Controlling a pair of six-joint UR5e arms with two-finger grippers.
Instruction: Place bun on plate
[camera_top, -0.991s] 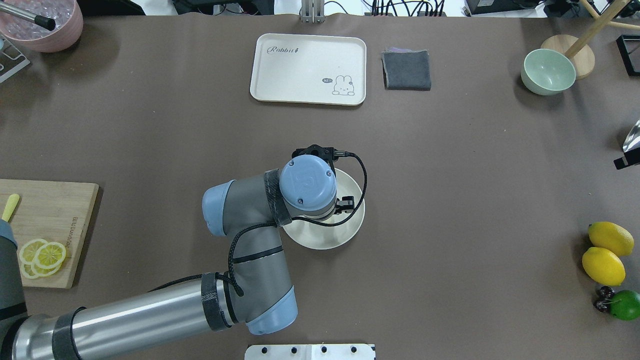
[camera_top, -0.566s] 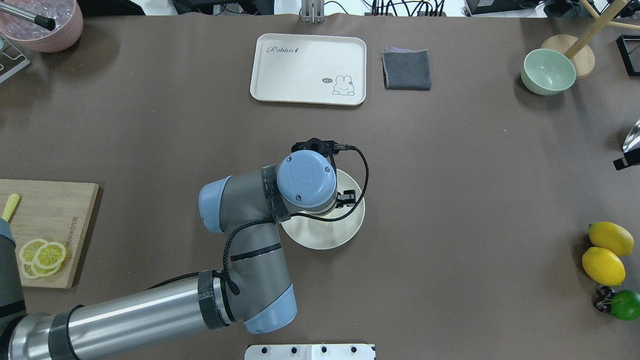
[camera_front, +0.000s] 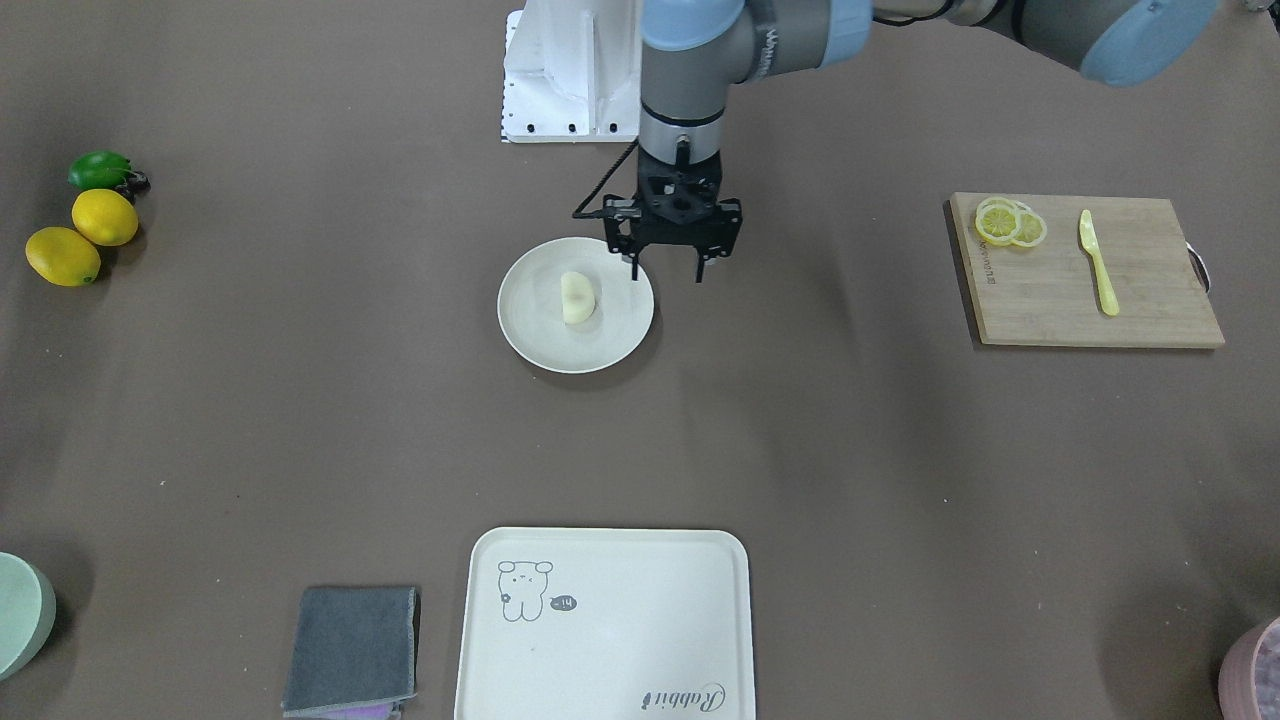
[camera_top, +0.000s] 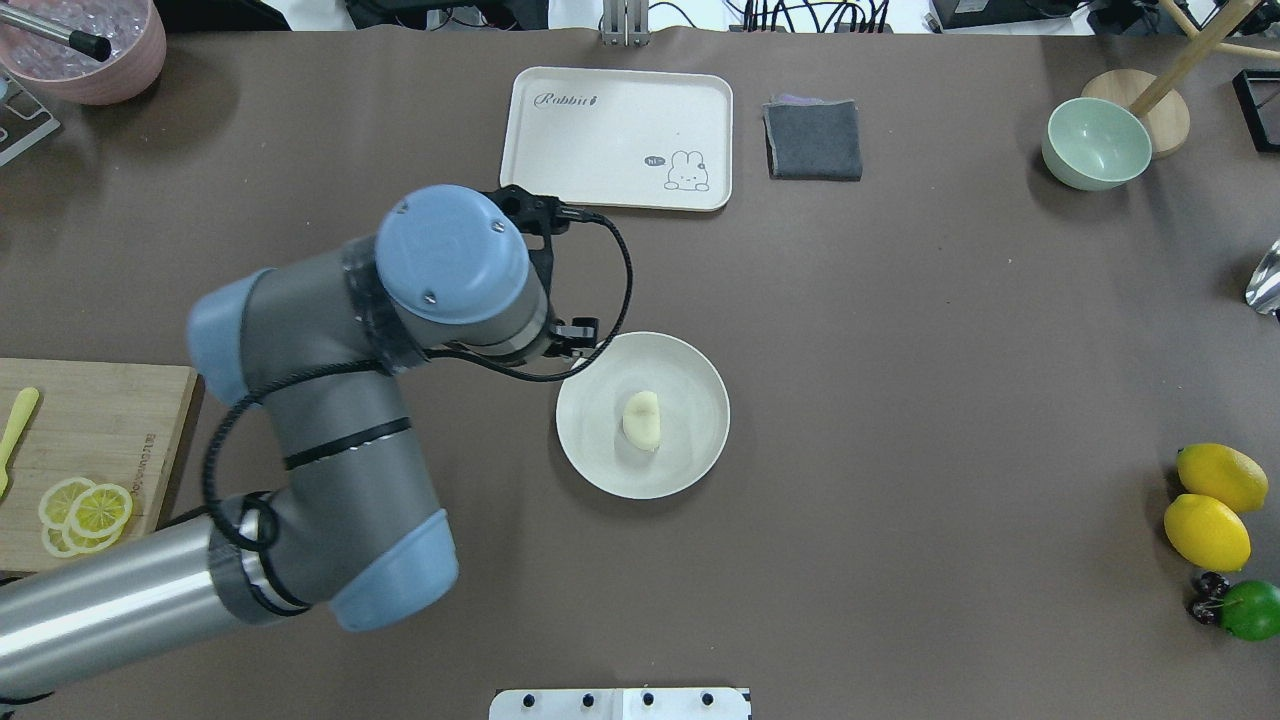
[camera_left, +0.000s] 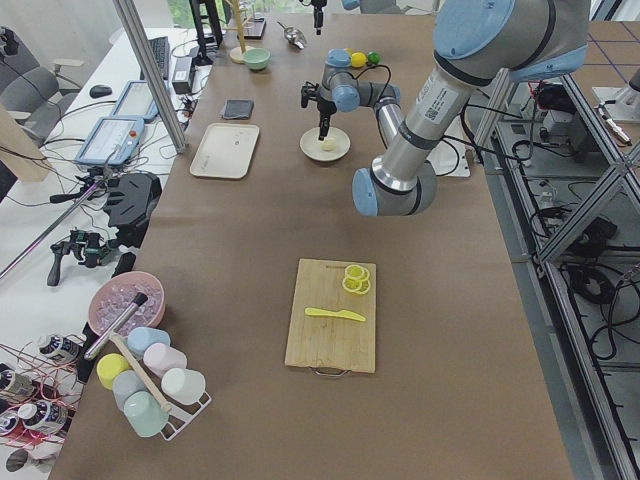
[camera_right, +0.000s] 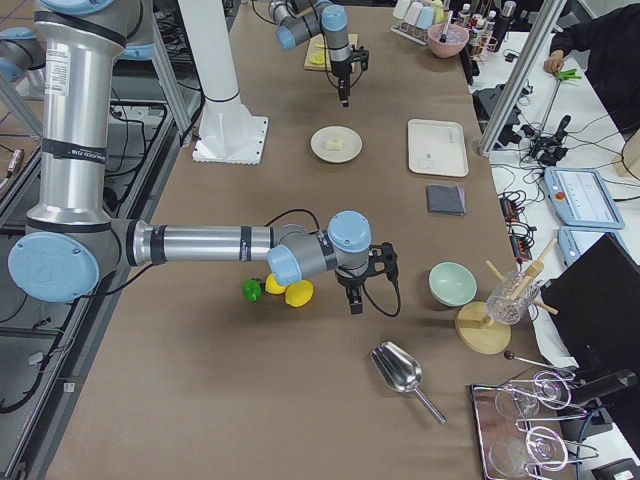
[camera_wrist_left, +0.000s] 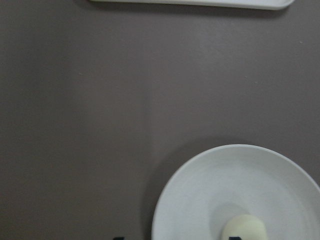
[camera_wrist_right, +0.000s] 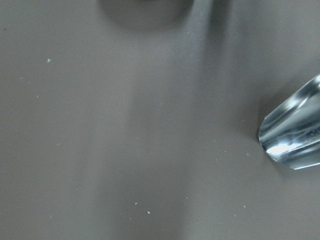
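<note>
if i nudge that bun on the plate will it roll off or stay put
Probably stays put: the bun looks half-round with one straight edge, so it should slide rather than roll. It is small beside the plate, so likely light. The plate's shallow raised rim would probably stop a gentle push.

Even, diffuse light from above; the fixed views are bright and sharp. The plate (camera_front: 540, 335) throws only a thin, soft shadow beside its rim. Left wrist view: dimmer, soft focus, with a darker shadow left of the plate. Right wrist view: sharp, with glare on the scoop (camera_wrist_right: 295, 135) and faint shadow bands across the table (camera_wrist_right: 100, 150). Side views: straight posts lean toward the edges.
</note>
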